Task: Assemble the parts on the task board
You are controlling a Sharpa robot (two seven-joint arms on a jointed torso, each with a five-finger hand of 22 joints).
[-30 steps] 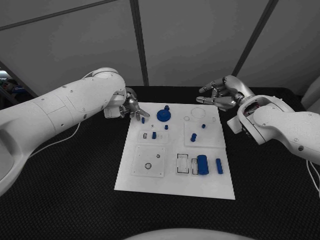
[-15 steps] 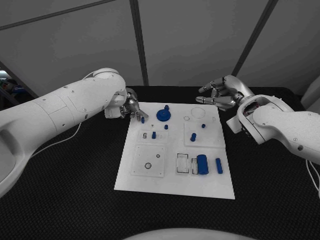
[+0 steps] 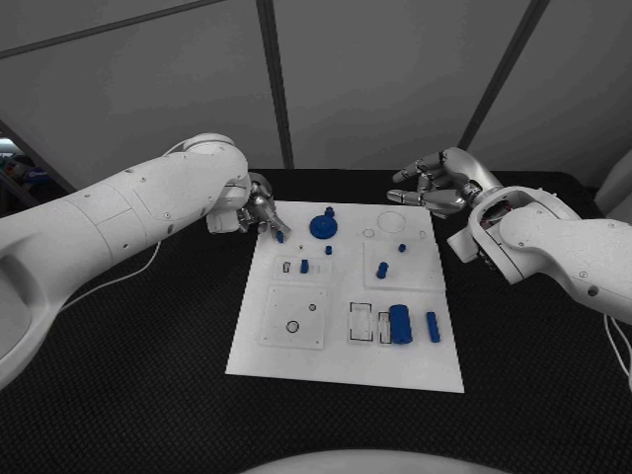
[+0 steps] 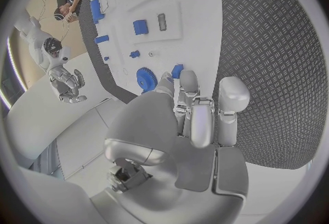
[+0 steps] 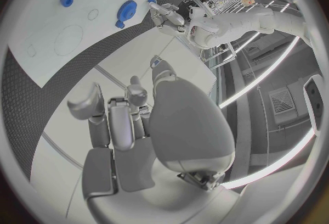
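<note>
The left hand (image 3: 262,215) reaches for a small blue part (image 3: 280,236) at the board's (image 3: 345,365) far left corner. The right hand (image 3: 437,188) hovers loosely curled, empty. Judging by the loose pieces, most assembly remains.

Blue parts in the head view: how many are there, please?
9: gear and a small part behind it at the far end, four pegs mid-board, two cylinders at the near end, one by fingers of the left hand; others may hide.
</note>
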